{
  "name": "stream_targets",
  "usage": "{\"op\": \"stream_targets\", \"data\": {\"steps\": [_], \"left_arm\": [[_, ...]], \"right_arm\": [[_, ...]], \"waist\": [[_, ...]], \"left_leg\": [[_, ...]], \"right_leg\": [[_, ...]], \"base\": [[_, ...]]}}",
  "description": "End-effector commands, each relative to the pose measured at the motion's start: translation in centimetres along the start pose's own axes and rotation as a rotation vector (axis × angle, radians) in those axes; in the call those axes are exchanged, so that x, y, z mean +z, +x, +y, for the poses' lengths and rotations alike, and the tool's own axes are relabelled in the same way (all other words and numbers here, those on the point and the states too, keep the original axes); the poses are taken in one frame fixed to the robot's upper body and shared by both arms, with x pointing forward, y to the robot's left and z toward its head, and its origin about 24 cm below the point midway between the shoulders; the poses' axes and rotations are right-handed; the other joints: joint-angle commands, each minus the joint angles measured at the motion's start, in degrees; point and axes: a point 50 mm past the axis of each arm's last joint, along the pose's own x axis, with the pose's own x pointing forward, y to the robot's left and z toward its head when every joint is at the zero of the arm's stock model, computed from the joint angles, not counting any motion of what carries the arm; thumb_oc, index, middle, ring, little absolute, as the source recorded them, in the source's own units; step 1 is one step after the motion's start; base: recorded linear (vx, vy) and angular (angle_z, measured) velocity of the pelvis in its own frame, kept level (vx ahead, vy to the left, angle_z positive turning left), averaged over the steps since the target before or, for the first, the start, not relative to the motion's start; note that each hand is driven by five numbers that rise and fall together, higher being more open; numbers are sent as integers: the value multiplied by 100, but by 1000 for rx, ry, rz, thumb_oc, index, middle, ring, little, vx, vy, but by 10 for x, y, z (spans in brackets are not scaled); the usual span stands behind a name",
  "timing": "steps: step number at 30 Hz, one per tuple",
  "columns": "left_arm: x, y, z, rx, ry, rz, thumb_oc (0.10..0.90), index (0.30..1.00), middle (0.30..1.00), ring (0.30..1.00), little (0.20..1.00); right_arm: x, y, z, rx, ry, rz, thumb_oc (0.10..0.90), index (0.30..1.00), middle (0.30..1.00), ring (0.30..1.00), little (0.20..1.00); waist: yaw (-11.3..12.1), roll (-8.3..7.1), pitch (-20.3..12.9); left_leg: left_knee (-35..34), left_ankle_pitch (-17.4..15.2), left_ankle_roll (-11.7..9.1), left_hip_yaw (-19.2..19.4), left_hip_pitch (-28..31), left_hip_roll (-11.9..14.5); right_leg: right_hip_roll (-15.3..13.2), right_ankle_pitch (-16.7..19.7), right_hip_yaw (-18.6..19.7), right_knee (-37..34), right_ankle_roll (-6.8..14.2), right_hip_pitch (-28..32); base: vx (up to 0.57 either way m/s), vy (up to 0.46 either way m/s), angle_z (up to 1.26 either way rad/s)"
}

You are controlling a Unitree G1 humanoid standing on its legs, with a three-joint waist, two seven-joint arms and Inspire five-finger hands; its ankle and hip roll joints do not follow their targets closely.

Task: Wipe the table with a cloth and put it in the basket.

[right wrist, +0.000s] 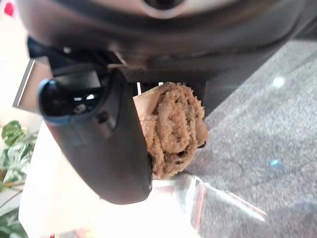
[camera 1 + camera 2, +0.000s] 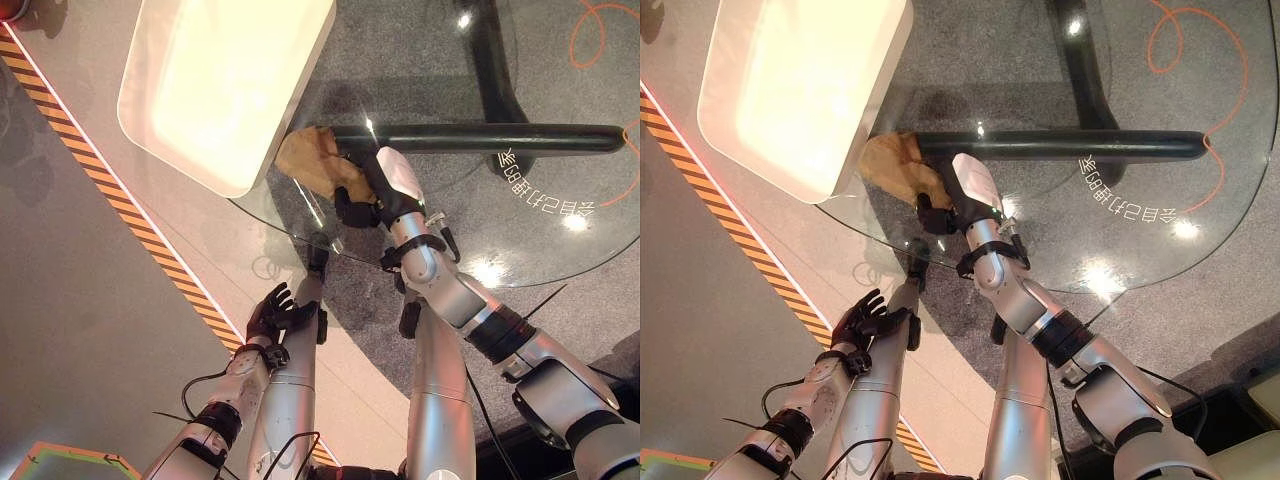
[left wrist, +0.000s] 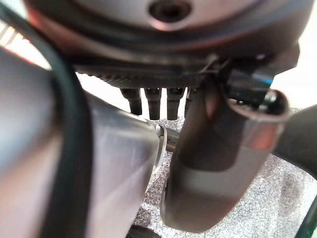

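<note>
Right hand (image 2: 372, 195) is out over the round glass table (image 2: 560, 255), near its edge, with its fingers and thumb curled round a tan cloth (image 2: 315, 160). In the right wrist view the cloth (image 1: 173, 126) is bunched into folds and pinched between the thumb (image 1: 106, 144) and the dark bulk of the hand, so the grip is tight on it. The free part of the cloth is crumpled into a lump beyond the hand, reaching toward a cream-white tray-like container (image 2: 225, 80) with rounded corners. Cloth and container look to be touching or just beside each other; cannot tell which. The container sits partly over the table edge, lying over the grey floor (image 2: 60, 280) on the robot's left side. Whether this container is the basket of the task cannot be told. Through the glass, the black table base (image 2: 490, 137) shows as a long bar with a crosspiece. Left hand (image 2: 275, 313) hangs low, beside and below the table edge, well apart from the cloth, fingers loosely spread and holding nothing. In the left wrist view its fingers (image 3: 152, 101) show straight in a row. A striped orange-and-black band (image 2: 120, 205) runs across the floor. An orange line is printed in loops on the glass at the far right side of the table.
</note>
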Motion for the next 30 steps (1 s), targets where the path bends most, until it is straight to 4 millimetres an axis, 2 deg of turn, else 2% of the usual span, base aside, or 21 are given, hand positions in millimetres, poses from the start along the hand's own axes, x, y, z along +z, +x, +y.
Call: {"op": "stream_targets", "data": {"steps": [1,8,14,20,25,30], "left_arm": [[-39,-13,-10,-32,6,135,800,900,900,900,900],[-36,-12,-7,-15,-3,141,800,900,900,900,900],[-41,-14,3,18,-12,168,800,900,900,900,900],[-42,-14,5,22,-17,165,800,900,900,900,900],[-40,-12,0,31,-28,162,800,900,900,900,900],[-47,-15,4,39,-25,180,800,900,900,900,900]], "right_arm": [[50,-7,23,144,106,-226,100,300,300,300,200],[52,-13,27,172,117,-240,100,300,300,300,200],[52,-13,30,153,104,-248,100,300,300,300,200],[47,-12,20,65,120,-225,100,300,300,300,200],[40,-4,-1,-135,127,-176,100,300,300,300,200],[28,-2,-20,-271,142,-103,100,300,300,300,200]], "waist": [[-99,233,-103],[-128,186,-103],[-146,155,-103],[-161,145,-103],[-184,149,-103],[-207,124,-103]], "left_leg": [[545,-376,360,636,-386,-441],[575,-375,363,656,-427,-410],[531,-350,337,698,-447,-353],[502,-341,339,688,-449,-347],[511,-362,350,684,-434,-347],[498,-366,348,686,-407,-337]], "right_leg": [[463,725,-25,-875,99,-119],[474,736,-34,-856,111,-151],[507,737,-63,-892,104,-151],[521,753,-40,-918,112,-161],[522,758,-29,-910,112,-164],[530,783,-33,-920,110,-144]], "base": [[0,0,0],[-1,-14,0],[0,0,0],[0,0,0],[0,0,0],[0,0,0]]}}
